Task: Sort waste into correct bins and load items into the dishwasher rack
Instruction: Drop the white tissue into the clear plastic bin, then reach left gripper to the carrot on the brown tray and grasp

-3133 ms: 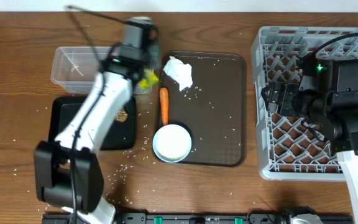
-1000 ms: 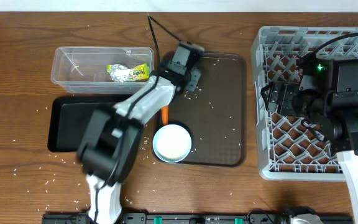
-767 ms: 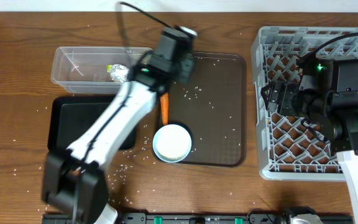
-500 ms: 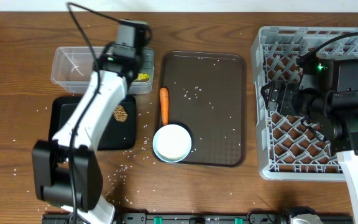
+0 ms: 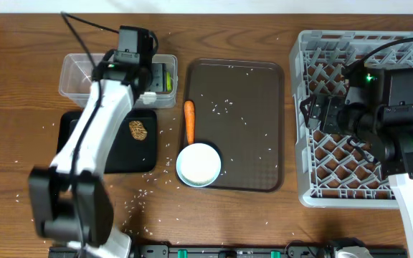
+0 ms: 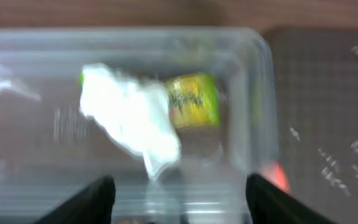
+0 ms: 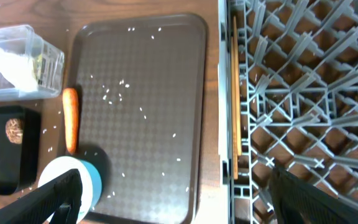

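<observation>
My left gripper hangs open over the clear tub. Nothing sits between its fingers. The crumpled white tissue lies loose in the tub beside the yellow-green wrapper. From overhead the left gripper is above the tub. The brown food lump rests in the black tray. The carrot and a white and light-blue bowl lie on the brown serving tray. My right gripper is open and empty at the left edge of the grey rack.
Rice grains are scattered on the serving tray and on the wooden table around the bins. The rack fills the right side, with the right arm's body above it.
The left arm carried the tissue from the serving tray over to the clear tub, opened, and the tissue now lies in the tub. The right arm has not moved.
</observation>
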Available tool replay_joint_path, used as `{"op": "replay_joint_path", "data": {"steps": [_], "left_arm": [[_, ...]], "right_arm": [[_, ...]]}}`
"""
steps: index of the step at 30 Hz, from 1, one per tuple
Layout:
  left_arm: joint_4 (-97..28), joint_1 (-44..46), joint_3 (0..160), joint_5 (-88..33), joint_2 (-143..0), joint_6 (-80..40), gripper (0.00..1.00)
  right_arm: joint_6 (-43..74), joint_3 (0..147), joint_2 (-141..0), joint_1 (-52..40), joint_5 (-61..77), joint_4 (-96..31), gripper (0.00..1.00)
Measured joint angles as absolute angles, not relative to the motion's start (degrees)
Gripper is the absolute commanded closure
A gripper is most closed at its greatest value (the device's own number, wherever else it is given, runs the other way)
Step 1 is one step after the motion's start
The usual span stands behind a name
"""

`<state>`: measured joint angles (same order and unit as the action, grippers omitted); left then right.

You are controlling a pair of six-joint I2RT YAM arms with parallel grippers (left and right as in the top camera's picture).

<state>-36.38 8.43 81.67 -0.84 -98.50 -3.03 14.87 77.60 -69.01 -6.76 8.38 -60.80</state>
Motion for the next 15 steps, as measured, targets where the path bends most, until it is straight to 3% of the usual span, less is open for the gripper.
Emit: {"op": "replay_joint_path", "data": {"steps": [7,15], "left_arm": [[-45.3,15.4,81.8,-7.1,-84.6,-3.0,0.33],[-40.9,25.2,76.8,-0.2,-93.7,-9.6,0.34]], "right_arm": [[14.9,77.6,-69.1,-6.8,8.7,-61.5,0.11],[14.9,77.6,-69.1,-6.8,9.0,-61.6,0.11]]}}
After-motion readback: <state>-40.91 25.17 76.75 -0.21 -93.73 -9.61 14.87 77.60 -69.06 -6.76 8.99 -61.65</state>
